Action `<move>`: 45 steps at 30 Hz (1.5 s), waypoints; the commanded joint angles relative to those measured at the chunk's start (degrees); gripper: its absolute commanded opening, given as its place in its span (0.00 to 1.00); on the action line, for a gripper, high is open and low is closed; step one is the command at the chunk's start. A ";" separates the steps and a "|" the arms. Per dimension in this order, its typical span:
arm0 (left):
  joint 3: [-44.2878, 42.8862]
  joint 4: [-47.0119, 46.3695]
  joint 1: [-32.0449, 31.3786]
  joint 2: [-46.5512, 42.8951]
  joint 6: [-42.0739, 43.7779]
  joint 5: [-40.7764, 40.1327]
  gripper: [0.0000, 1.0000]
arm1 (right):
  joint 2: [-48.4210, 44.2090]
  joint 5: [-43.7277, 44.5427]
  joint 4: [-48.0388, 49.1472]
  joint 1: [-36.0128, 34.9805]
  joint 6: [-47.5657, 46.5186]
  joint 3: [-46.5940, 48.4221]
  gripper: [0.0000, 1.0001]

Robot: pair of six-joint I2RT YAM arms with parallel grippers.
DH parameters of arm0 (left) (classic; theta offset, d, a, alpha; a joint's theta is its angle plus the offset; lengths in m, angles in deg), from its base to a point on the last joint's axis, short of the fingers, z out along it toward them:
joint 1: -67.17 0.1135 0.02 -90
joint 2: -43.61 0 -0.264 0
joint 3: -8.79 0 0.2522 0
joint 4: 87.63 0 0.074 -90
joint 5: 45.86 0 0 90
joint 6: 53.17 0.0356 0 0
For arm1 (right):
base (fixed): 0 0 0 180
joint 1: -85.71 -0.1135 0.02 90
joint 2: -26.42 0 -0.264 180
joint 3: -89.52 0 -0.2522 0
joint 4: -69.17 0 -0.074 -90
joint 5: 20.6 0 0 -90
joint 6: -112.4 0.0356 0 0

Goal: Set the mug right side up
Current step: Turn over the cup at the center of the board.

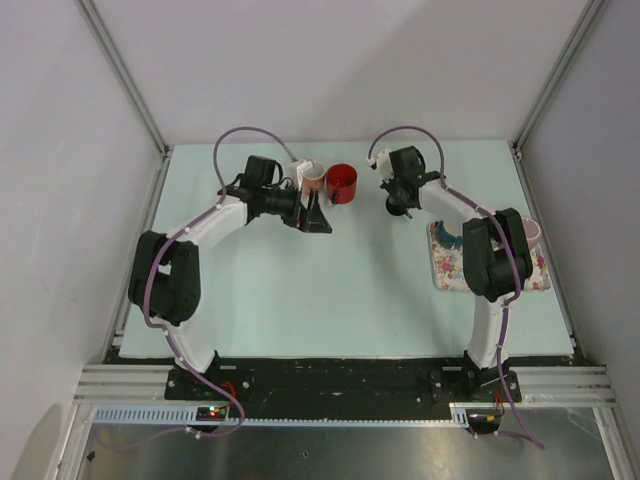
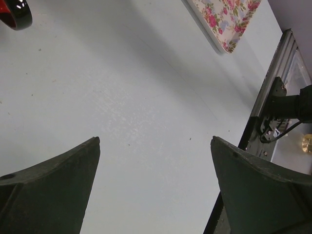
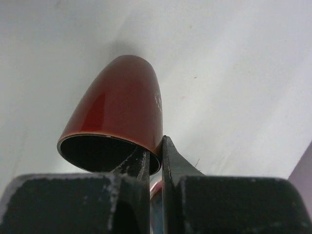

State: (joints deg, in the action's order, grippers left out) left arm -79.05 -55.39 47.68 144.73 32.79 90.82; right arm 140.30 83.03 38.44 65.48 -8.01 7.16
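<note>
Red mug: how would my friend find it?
Look at the far middle of the pale table. Two mugs sit side by side there. The red mug is the shiny right-hand one, and the pale pinkish mug is on its left.

Mug point(image 3: 117, 102) held in right claw point(image 3: 155, 148): glossy red glaze outside, glossy black inside, smooth, ceramic by the look. That claw's fingers point(image 3: 134, 168): black plastic, matt, faintly grainy. Worktop point(image 2: 146, 97) under left claw point(image 2: 155, 141): pale, matt, finely speckled. Tray point(image 2: 226, 22) far beyond that claw: smooth, flower-printed face. Frame rail point(image 2: 275, 63) off to its side: bare metal, dull sheen.
</note>
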 commanded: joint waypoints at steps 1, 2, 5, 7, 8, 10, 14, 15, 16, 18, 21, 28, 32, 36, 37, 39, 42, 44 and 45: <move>0.95 -0.87 0.98 -3.94 1.10 1.76 0.98 | -0.47 -9.81 -23.46 0.68 8.88 15.66 0.00; 1.13 -0.84 1.14 -4.11 1.07 1.84 0.98 | -0.01 -11.41 -27.24 0.88 9.89 19.02 0.00; 1.64 -0.84 1.66 -4.41 0.94 1.82 0.98 | 2.01 -15.16 -37.82 1.06 11.67 25.90 0.00; 2.03 -0.82 1.87 -4.72 0.82 1.75 0.98 | 3.02 -16.49 -42.54 1.13 12.50 29.72 0.00; 2.24 -0.86 1.97 -4.84 0.76 1.79 0.98 | 2.88 -16.56 -42.80 0.97 12.67 28.95 0.00; 2.75 -0.80 2.23 -5.09 0.60 1.96 0.98 | 3.42 -16.38 -44.11 0.85 12.82 28.38 0.00; 3.61 -0.81 2.65 -5.86 0.18 2.09 0.98 | 5.49 -17.78 -47.18 1.22 13.61 28.47 0.00; 3.82 -0.77 2.76 -6.03 0.13 2.06 0.98 | 5.96 -17.99 -47.89 1.28 13.62 28.54 0.00; 4.02 -0.79 2.82 -6.25 0.10 1.95 0.98 | 6.29 -18.18 -48.37 1.30 13.67 28.54 0.00; 4.34 -0.81 2.95 -6.63 0.08 1.85 0.98 | 6.60 -18.19 -48.85 1.28 13.90 28.30 0.00; 4.82 -0.79 3.17 -6.92 -0.04 1.91 0.98 | 6.76 -18.04 -49.21 1.29 14.02 28.00 0.00; 5.77 -0.81 3.47 -6.80 -0.23 1.90 0.98 | 8.13 -17.59 -49.54 1.69 13.87 27.65 0.00; 5.87 -0.81 3.71 -6.59 -0.41 2.05 0.99 | 9.29 -17.08 -49.71 2.01 13.77 27.57 0.00; 5.88 -0.80 3.83 -6.44 -0.60 2.27 0.98 | 9.78 -16.80 -49.82 2.00 13.81 27.61 0.01; 5.88 -0.76 3.88 -6.32 -0.65 2.41 0.98 | 9.82 -16.75 -49.78 1.93 13.80 27.64 0.03; 5.88 -0.78 3.92 -6.08 -0.85 2.55 0.98 | 9.81 -16.52 -49.70 1.85 13.98 27.72 0.06; 5.77 -0.79 3.93 -5.79 -1.01 2.54 0.98 | 9.70 -16.23 -49.58 1.68 14.14 27.79 0.09; 5.57 -0.87 3.93 -5.48 -1.05 2.50 0.98 | 9.82 -16.23 -49.52 1.51 14.28 27.91 0.13; 5.42 -0.84 3.93 -5.27 -1.06 2.39 0.98 | 9.84 -16.29 -49.54 1.42 14.35 27.96 0.16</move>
State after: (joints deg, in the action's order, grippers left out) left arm -73.22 -55.35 51.22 140.34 32.27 91.38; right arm 150.60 66.53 -10.39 67.29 5.47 34.19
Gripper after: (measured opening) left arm 0.985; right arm 0.129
